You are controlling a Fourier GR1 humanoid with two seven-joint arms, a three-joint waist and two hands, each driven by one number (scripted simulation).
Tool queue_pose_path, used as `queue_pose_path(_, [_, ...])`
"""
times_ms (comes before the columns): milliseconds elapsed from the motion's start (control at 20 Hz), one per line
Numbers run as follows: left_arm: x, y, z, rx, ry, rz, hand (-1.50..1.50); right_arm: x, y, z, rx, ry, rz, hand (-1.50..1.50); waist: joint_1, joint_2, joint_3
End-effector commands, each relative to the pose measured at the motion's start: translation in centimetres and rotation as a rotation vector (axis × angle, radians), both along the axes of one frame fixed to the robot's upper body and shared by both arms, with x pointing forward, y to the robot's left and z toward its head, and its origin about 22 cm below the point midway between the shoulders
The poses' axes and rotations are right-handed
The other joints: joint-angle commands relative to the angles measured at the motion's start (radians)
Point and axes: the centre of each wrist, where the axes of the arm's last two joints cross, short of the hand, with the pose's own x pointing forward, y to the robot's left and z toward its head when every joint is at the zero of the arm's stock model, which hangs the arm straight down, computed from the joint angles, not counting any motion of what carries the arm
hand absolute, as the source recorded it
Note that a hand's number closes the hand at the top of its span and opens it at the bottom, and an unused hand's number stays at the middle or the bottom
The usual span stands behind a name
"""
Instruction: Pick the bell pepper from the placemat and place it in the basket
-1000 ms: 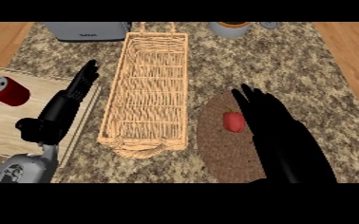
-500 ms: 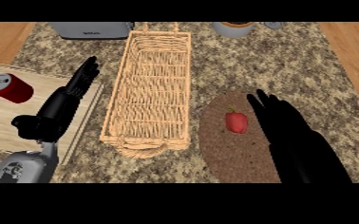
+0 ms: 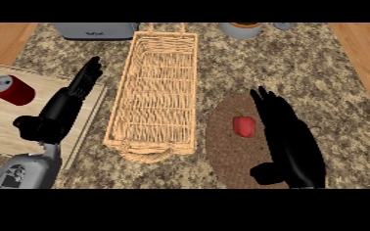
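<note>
- The pepper (image 3: 244, 126) is red with a small stem on top. It lies on the round brown placemat (image 3: 227, 154), a little left of the mat's middle, with bare mat showing to its left and below.
- The right hand (image 3: 289, 137) lies just beside the pepper on its right, fingers straight and released, tips pointing up the view past the mat's upper edge. The thumb juts left low over the mat. Nothing is grasped, and I cannot tell whether the fingers touch the pepper.
- The basket (image 3: 155, 95) is long and wicker, standing just left of the mat with a narrow strip of counter (image 3: 303, 63) between them. Its inside is open.
- The left hand (image 3: 66, 108) rests at the view's left, fingers straight and holding nothing, just left of the basket's rim.
- A red can (image 3: 14, 90) stands on a pale board (image 3: 22, 137) by the left edge.
- A toaster (image 3: 95, 30) and a pot (image 3: 241, 29) stand along the far edge.
</note>
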Motion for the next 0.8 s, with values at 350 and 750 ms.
queue_pose_path(350, [-1.1, -0.8, -1.0, -0.011, 0.008, -0.006, 0.00, 0.8, 0.4, -5.6, -0.024, -0.043, 0.024, -1.50, 0.000, -0.001, 0.000])
queue_pose_path(750, [-0.5, 0.8, -0.9, 0.005, 0.018, -0.005, 0.00, 2.0, 0.4, -3.3, 0.037, -0.043, 0.065, -1.50, 0.000, -0.001, 0.000])
